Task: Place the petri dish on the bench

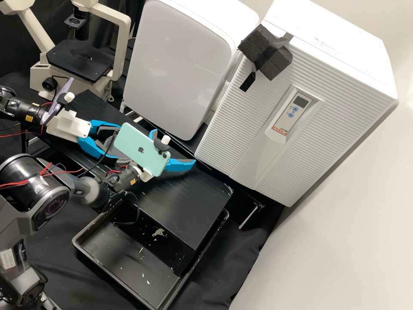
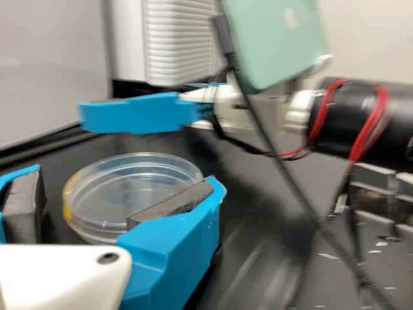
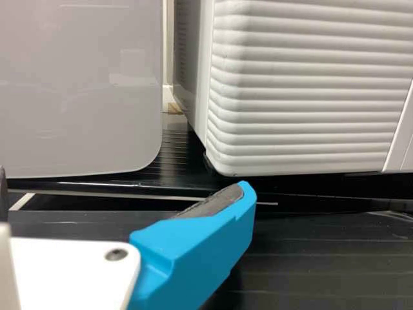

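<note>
In the high view my left gripper (image 1: pixel 108 138) is over the bench's middle, its blue fingers apart around the clear petri dish (image 1: pixel 113 151), which the phone partly covers. My right gripper (image 1: pixel 173 147) stands nearer the bench's right end, fingers spread. The left wrist view shows the shallow round dish (image 2: pixel 129 194) low at the black bench, between the open fingers of my left gripper (image 2: pixel 126 179); one grey pad hides part of its rim, and a gap shows at the other pad. Nothing is between the fingers of my right gripper (image 3: pixel 122 190) in its wrist view.
A grey-fronted white box (image 1: pixel 176 64) and a ribbed white incubator (image 1: pixel 258 129) stand behind the bench (image 1: pixel 189 206). A microscope (image 1: pixel 81 60) is at the back left. A black tray (image 1: pixel 124 275) lies in front. A phone (image 1: pixel 140 148) and cable ride on my right arm.
</note>
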